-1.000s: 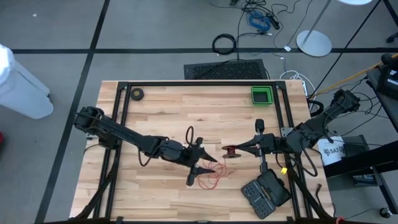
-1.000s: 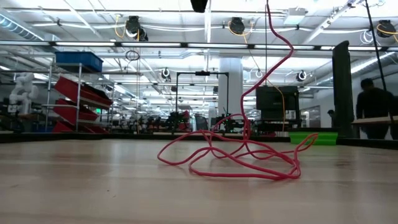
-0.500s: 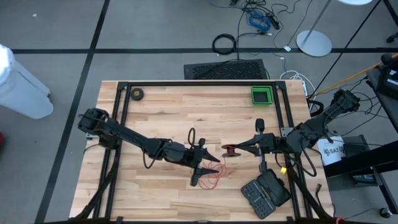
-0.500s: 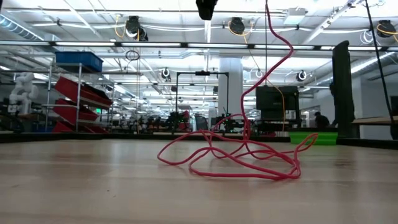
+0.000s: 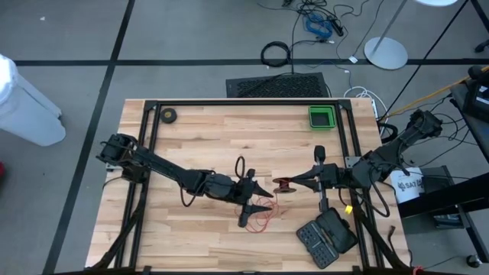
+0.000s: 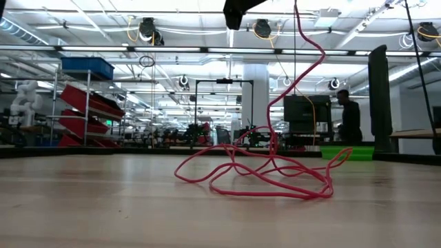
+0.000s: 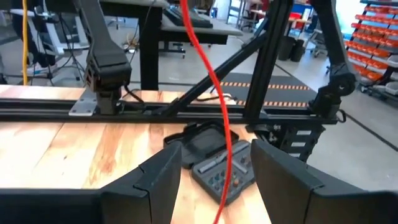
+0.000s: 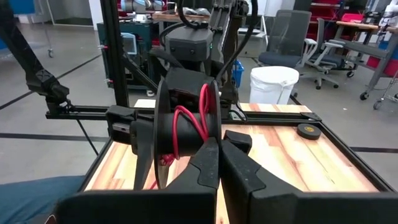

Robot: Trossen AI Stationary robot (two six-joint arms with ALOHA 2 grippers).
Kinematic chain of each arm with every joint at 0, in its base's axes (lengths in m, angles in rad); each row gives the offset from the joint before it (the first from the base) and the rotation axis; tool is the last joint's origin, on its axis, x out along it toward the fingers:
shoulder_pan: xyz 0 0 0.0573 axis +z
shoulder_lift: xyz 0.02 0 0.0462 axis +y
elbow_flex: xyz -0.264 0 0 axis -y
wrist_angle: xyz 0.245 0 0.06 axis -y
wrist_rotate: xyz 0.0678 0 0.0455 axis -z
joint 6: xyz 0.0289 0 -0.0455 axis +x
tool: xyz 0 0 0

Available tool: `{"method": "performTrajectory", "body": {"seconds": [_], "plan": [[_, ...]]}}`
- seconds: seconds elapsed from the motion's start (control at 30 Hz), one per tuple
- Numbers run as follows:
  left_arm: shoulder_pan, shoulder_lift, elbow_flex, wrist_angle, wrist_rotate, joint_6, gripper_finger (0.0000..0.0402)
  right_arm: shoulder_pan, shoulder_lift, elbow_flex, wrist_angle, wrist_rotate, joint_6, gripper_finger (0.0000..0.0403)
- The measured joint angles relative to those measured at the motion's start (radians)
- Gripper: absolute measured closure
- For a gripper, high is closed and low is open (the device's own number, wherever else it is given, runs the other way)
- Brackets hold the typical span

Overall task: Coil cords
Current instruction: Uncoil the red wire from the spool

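Cord (image 6: 275, 169) under inspection: thin red line, part heaped in loose loops on the bench (image 5: 199, 130) near its middle front, part rising from the heap to the reel (image 5: 283, 186).

Left end effector (image 5: 255, 202): fingers (image 7: 163, 174) spread apart, the red strand running down between them without visible contact. It sits above the heap, just left of the reel.

Right end effector (image 5: 296, 183): fingers (image 8: 208, 163) pressed together. Their tips lie against the black reel (image 8: 180, 134), which carries a few red turns; whether the reel is truly clamped cannot be confirmed.

Risks noted:
- Strand is unsecured between the open left fingers. It is far thinner than they are, so a closing move slightly off line would likely miss it or pinch it at the finger edge, where it could slip free.
- Loops on the bench cross one another. Pulling slack through could tighten them into a knot, or drag the whole heap along.
- Any sideways tug on the strand could unseat the reel from the right end effector if the hold is marginal.
- Turns on the reel look loose; slack could spill over the flange.

Black tool case (image 5: 326, 237) lies nearby, at front right; a swinging loop could snag on it.
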Motion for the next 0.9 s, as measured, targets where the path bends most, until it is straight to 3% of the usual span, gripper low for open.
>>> {"method": "performTrajectory", "body": {"seconds": [0.9], "plan": [[-0.001,0.001,0.003,-0.006,0.055,-0.026,0.0219,0.0,0.0,0.0,-0.003,0.0,-0.001,0.0403]]}}
